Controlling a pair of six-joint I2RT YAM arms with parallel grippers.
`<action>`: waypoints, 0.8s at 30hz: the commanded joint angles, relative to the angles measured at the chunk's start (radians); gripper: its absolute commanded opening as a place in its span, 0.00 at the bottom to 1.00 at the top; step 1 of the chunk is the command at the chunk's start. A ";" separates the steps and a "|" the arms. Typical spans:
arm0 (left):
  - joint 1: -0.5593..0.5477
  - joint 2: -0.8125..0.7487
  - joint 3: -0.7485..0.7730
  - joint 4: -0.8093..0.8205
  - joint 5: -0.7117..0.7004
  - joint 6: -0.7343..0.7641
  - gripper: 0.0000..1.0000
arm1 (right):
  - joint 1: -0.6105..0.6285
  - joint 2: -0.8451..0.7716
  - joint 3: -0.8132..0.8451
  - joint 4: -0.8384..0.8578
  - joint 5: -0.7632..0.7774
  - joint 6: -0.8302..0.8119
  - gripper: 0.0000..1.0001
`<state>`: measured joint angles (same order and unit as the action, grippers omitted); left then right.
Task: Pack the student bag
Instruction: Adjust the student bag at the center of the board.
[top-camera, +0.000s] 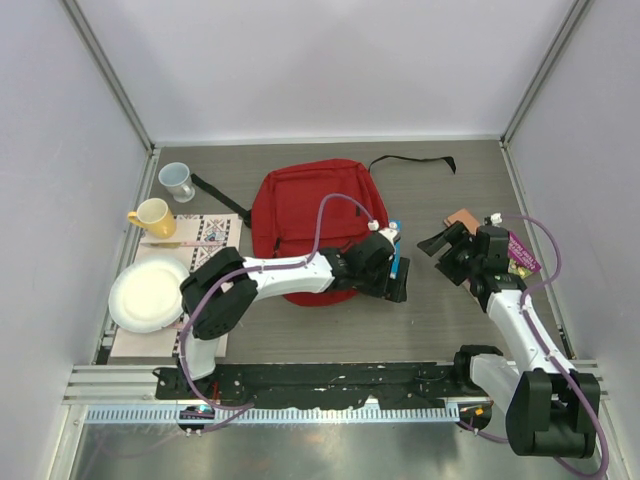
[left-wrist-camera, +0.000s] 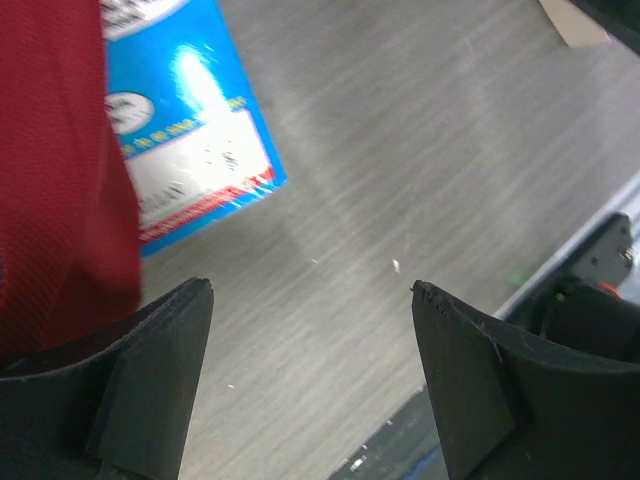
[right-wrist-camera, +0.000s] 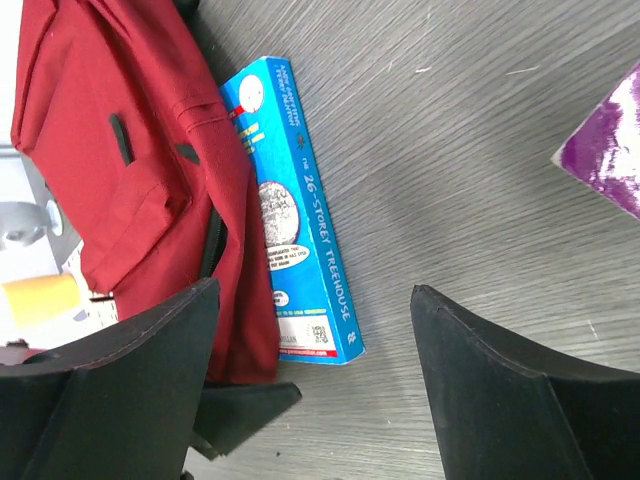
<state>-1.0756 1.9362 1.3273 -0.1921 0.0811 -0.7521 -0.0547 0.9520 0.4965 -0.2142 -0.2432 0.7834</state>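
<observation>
The left hand (left-wrist-camera: 312, 288) and right hand (right-wrist-camera: 315, 290) both hang spread open and empty over the grey wood-grain surface (top-camera: 430, 325), boxed in by pale walls (top-camera: 330, 70). The red student bag (top-camera: 300, 210) lies just left of the left hand, with a blue book (right-wrist-camera: 295, 210) against its edge on the right hand's side.

Lab enclosure: white panels (top-camera: 330, 60) in aluminium framing (top-camera: 112, 80).
</observation>
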 joint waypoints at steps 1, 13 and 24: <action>0.028 0.000 0.000 -0.019 -0.177 0.022 0.84 | -0.005 0.017 -0.024 0.078 -0.091 -0.033 0.81; 0.069 -0.071 -0.036 -0.125 -0.305 0.073 0.84 | -0.004 0.140 -0.064 0.153 -0.166 -0.041 0.80; 0.092 -0.082 -0.023 -0.167 -0.370 0.097 0.87 | 0.042 0.234 -0.055 0.208 -0.183 -0.030 0.79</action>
<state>-1.0092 1.8839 1.2877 -0.3328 -0.2241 -0.6891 -0.0307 1.1641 0.4290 -0.0643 -0.4076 0.7582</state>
